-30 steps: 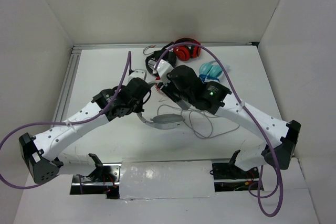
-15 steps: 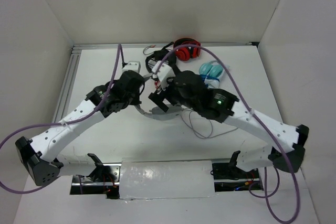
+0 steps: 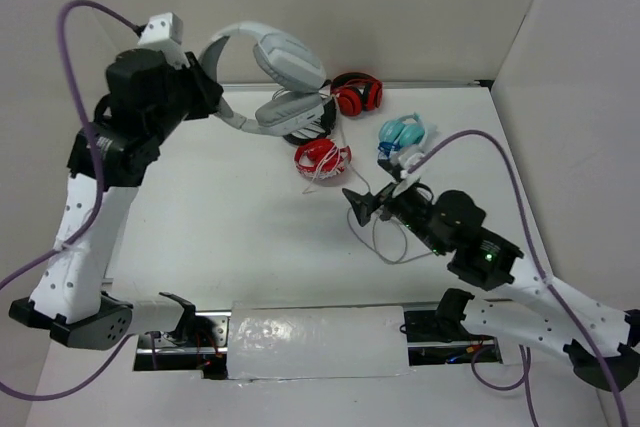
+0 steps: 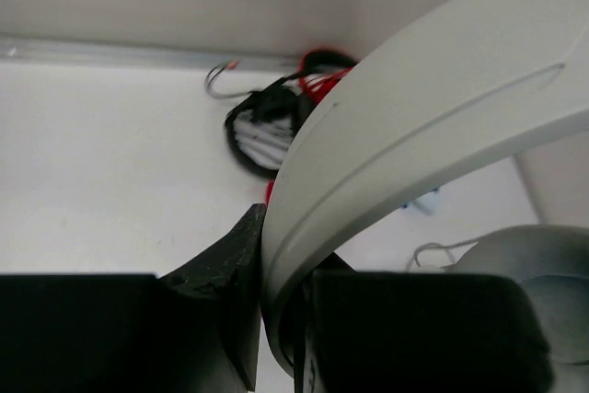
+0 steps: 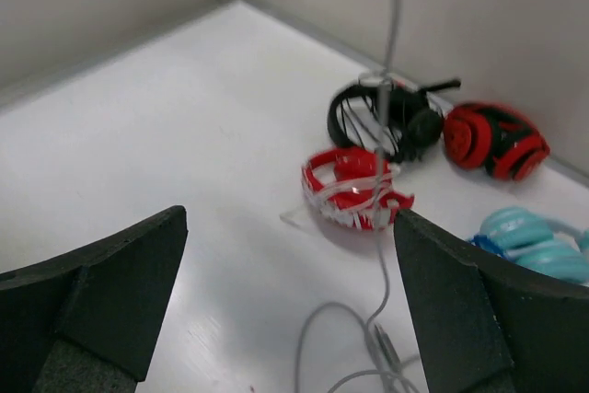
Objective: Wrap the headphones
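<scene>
My left claw [image 4: 281, 312] pinched the large grey-white padded headphones [image 3: 290, 59] high at eleven o'clock. My spread right claw [image 5: 287, 294], I judged, should catch their thin grey cable [image 5: 394, 6].

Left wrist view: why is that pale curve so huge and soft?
Left wrist view: the grey-white padded headphones' headband sits very near the lens, so it looms, soft-edged. Right wrist view: the black end effector fingers are sharp; the white table beyond is blurred. Top external view: even light.

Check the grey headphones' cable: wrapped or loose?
Loose. The cable hangs from the lifted headphones down to a slack loop on the table.
</scene>
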